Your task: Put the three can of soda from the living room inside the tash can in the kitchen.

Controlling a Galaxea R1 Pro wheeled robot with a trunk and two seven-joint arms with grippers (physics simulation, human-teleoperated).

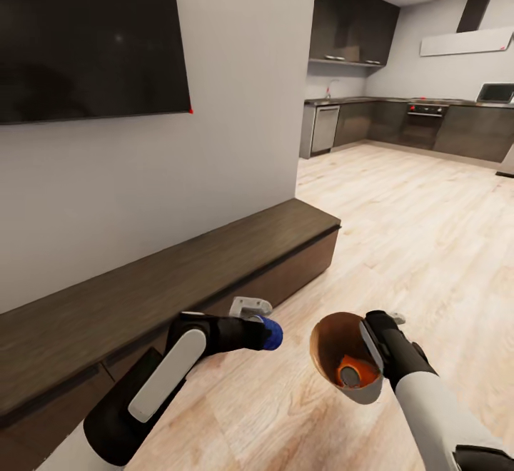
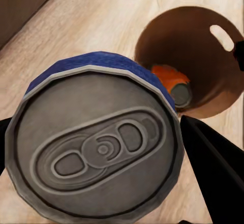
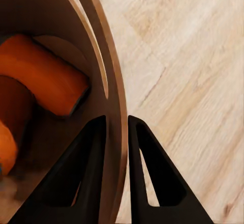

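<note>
1. The left gripper (image 1: pixel 263 322) was clamped on the dark blue can (image 2: pixel 99 142), held off the floor in front of the low cabinet (image 1: pixel 143 271) and just beside the bin's mouth.
2. The right gripper (image 3: pixel 117 132) was pinched shut on the rim of the trash can (image 1: pixel 328 346) — tilted toward the left arm, with orange cans (image 3: pixel 43 79) lying inside.
3. Judged step: loading the last can. Next, the blue can needed bringing over the opening and releasing — then the carry to the kitchen (image 1: pixel 400 118).
</note>
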